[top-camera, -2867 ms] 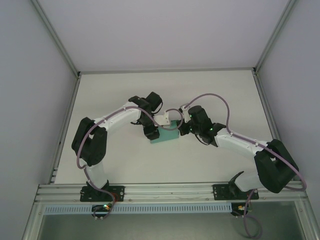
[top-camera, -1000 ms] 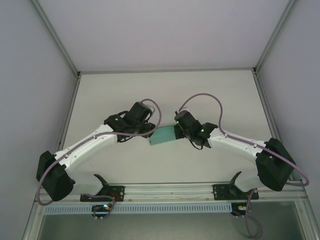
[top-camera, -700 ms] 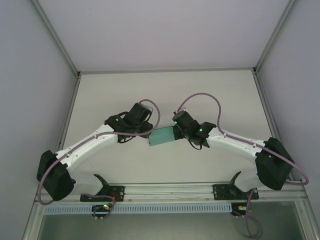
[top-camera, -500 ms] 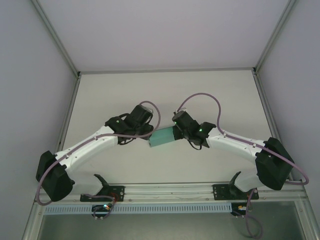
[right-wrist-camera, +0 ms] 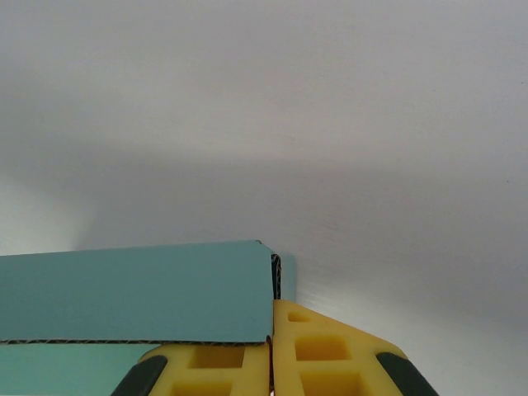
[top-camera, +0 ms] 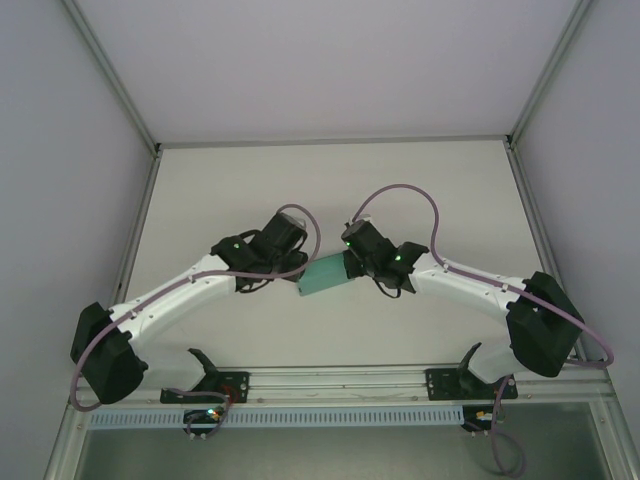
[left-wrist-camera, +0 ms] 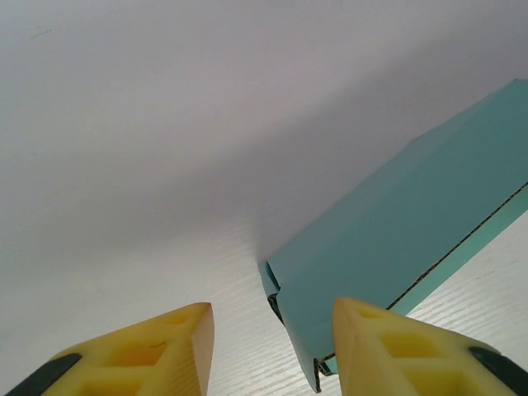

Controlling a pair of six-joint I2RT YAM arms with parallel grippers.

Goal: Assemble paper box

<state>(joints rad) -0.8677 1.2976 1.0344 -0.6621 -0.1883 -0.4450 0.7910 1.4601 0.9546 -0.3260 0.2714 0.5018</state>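
The right gripper [right-wrist-camera: 272,309] seems clamped on one end of the paper box [right-wrist-camera: 132,289]; the left gripper [left-wrist-camera: 268,342] stands parted beside it. The thin card is probably light and easily crushed, so it is best held at folded edges.

overhead; wrist close-ups on paper box [top-camera: 325,275]

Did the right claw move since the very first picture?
Yes. The right claw, shut on the paper box, has slid a little to the left, farther from the table's right-hand rail.
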